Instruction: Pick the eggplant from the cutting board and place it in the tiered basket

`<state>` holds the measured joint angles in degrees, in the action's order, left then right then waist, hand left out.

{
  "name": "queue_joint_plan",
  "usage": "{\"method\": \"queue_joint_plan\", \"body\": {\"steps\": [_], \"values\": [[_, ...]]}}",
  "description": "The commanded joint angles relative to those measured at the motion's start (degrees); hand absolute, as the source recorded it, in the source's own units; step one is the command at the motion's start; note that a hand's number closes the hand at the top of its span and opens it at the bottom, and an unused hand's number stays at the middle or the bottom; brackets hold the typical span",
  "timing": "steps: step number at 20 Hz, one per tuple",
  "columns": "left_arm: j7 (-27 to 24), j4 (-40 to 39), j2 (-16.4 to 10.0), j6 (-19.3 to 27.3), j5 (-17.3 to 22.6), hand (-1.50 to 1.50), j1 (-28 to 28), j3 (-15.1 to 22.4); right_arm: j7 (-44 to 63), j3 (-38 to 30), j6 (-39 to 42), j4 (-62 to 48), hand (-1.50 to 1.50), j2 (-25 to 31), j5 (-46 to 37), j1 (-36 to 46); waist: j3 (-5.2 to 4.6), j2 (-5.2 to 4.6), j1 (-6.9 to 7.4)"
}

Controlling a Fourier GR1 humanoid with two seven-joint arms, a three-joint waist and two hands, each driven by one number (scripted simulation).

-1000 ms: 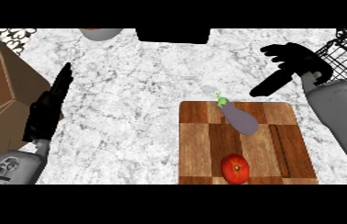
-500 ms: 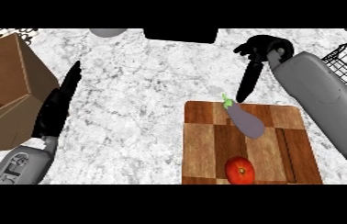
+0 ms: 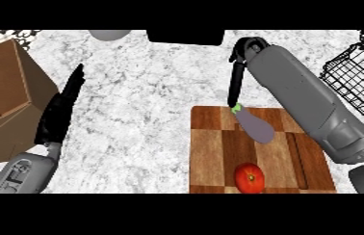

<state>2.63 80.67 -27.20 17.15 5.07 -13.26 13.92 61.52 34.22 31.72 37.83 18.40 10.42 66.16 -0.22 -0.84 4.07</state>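
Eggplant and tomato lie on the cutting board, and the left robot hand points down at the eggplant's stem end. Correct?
No: the head view shows the right robot hand pointing down at the stem end of the eggplant. The eggplant and the tomato do lie on the cutting board.

Eggplant (image 3: 255, 127) behind tomato (image 3: 250, 177) on cutting board (image 3: 213, 152)

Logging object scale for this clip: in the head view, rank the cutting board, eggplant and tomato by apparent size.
1. cutting board, clearly largest.
2-3. eggplant and tomato look alike: eggplant longer, tomato rounder, so unranked.
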Motion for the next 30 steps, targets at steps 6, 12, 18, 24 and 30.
{"method": "queue_joint_plan", "body": {"steps": [6,12,18,24,30], "values": [[0.3,0.4,0.8,0.9,-0.5,0.00,1.7,-0.7,9.9,3.9,10.0,-14.5,-1.50,-7.1,-0.3,6.6,0.12,0.44,-1.60],[-0.2,0.7,1.2,1.3,-1.3,0.00,2.5,-1.6,7.7,5.4,10.4,-19.2,-1.50,-12.1,-1.2,5.7,0.16,0.79,-2.96],[0.9,2.3,-1.0,-1.6,0.7,0.00,3.6,-4.2,4.8,7.1,15.3,-20.9,-1.50,-12.5,-3.2,9.2,0.17,0.98,-3.16],[0.1,1.4,-0.8,-1.7,-0.6,0.00,3.7,-5.4,3.3,8.0,14.5,-21.2,-1.50,-14.6,-5.7,10.0,0.20,1.12,-3.92],[-0.4,1.2,1.3,-1.0,-2.6,0.00,4.8,-4.4,1.9,8.4,14.1,-22.2,-1.50,-16.6,-7.7,8.6,0.20,0.95,-3.82]]}}
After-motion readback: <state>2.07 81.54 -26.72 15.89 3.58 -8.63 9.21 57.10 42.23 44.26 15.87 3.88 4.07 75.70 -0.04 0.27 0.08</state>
